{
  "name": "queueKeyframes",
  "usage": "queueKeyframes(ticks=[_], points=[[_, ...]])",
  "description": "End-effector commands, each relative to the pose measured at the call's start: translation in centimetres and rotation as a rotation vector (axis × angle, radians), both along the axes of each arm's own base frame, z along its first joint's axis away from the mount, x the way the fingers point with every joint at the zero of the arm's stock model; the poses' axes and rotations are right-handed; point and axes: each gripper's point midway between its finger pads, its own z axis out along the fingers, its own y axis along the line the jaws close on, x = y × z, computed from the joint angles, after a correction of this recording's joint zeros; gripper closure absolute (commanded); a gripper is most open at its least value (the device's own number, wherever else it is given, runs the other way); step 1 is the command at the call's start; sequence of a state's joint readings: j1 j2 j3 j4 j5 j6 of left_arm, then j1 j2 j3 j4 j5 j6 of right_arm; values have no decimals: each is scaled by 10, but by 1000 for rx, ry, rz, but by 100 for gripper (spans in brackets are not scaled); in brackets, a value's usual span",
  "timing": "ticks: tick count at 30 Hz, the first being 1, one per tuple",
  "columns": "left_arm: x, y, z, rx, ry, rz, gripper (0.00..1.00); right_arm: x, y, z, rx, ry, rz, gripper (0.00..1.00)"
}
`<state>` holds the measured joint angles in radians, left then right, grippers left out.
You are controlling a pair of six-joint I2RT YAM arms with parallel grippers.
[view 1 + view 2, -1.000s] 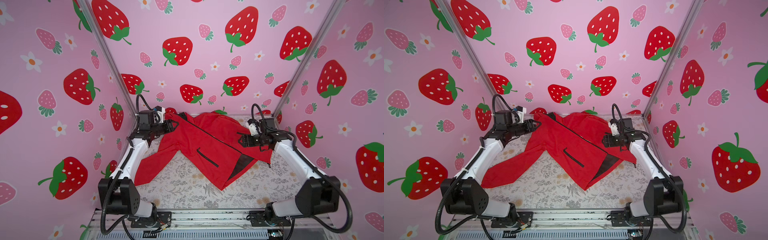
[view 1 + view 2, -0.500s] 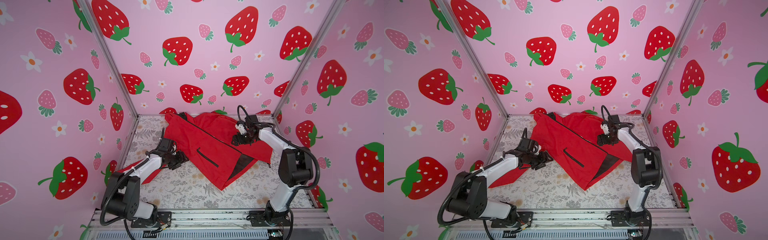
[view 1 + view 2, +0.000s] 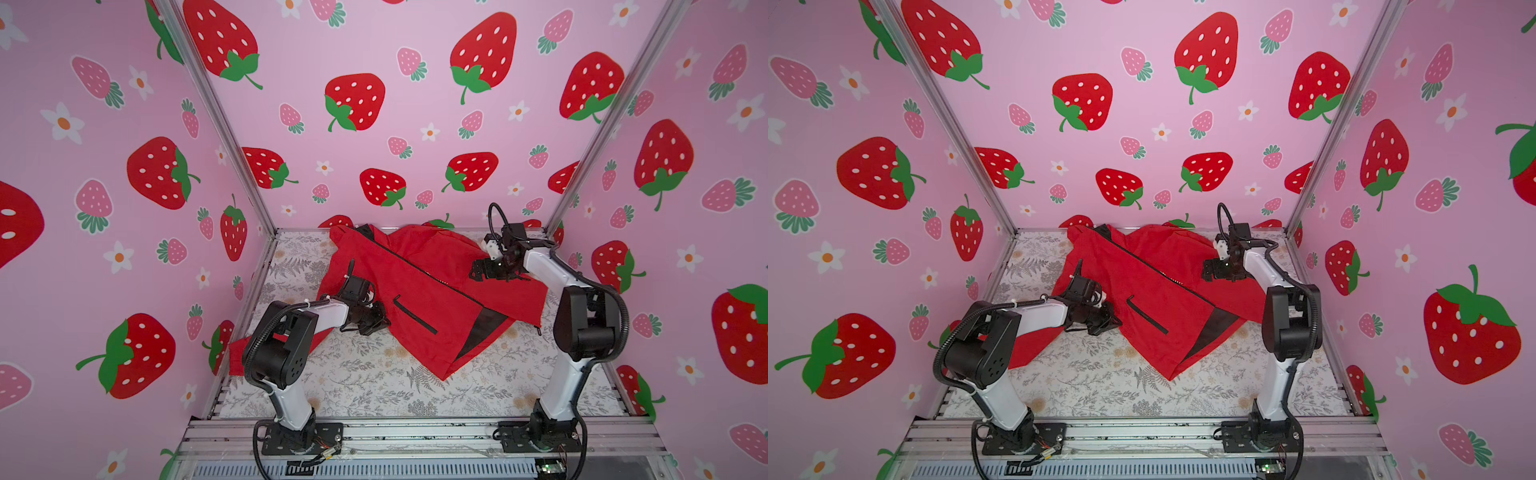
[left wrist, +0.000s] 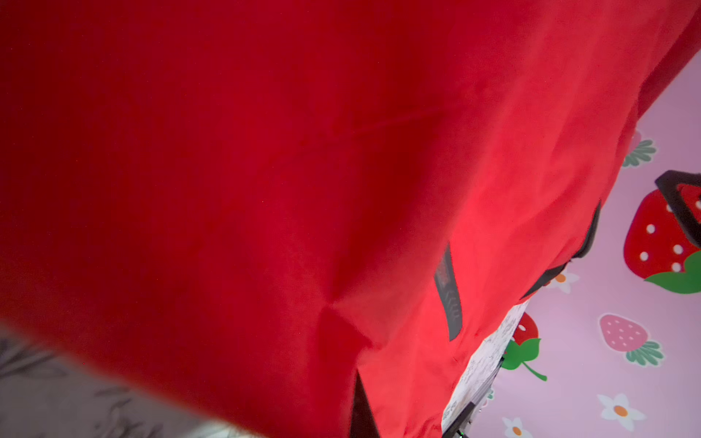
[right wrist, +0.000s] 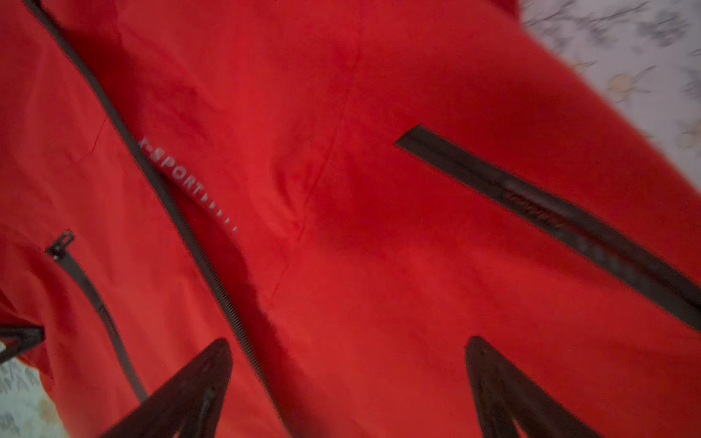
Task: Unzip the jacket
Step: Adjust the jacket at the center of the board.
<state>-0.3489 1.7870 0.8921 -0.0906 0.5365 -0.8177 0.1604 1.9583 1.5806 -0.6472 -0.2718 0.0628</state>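
My left gripper (image 3: 375, 322) swung back from the collar (image 3: 362, 232) and shut at the edge of the jacket (image 3: 415, 299), on cloth or not I couldn't tell, while my right gripper (image 3: 478, 271) spread wide above it, front zip (image 3: 419, 269) still closed on the table (image 3: 374, 374).

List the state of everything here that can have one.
jacket, lying front up on the table, lower corner turned back showing dark lining
front zip, looks closed along most of its length
pocket zip, looks closed
left gripper, shut at the jacket's side edge
right gripper, open over the jacket's chest
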Motion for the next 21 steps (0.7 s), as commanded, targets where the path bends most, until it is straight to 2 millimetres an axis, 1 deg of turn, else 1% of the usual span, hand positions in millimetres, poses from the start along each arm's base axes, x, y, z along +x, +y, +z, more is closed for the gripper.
queueKeyframes(ticks=[1, 3, 5, 7, 9, 11, 13, 17, 19, 21], points=[[3, 18, 1, 7, 3, 8, 100, 22, -15, 6, 19, -27, -34, 4], [0, 41, 3, 69, 7, -9, 100, 35, -28, 3, 15, -44, -75, 4], [-5, 66, 5, 181, 8, -70, 100, 49, -37, 1, 37, -64, -105, 4], [-11, 83, 5, 264, 26, -136, 100, 63, -37, -1, 70, -94, -83, 4], [-15, 89, 5, 276, 55, -157, 100, 72, -25, -2, 101, -117, -13, 4], [-11, 80, 7, 210, 42, -149, 100, 77, -8, -3, 144, -128, 79, 5], [-10, 81, 5, 225, 50, -152, 100, 79, 6, -6, 167, -129, 153, 8], [-9, 92, 6, 290, 60, -164, 100, 69, 40, -4, 283, -115, 288, 14], [-9, 92, 7, 285, 57, -161, 100, 61, 54, -10, 293, -98, 340, 18], [-8, 92, 9, 284, 55, -158, 100, 59, 62, -19, 275, -82, 368, 25]])
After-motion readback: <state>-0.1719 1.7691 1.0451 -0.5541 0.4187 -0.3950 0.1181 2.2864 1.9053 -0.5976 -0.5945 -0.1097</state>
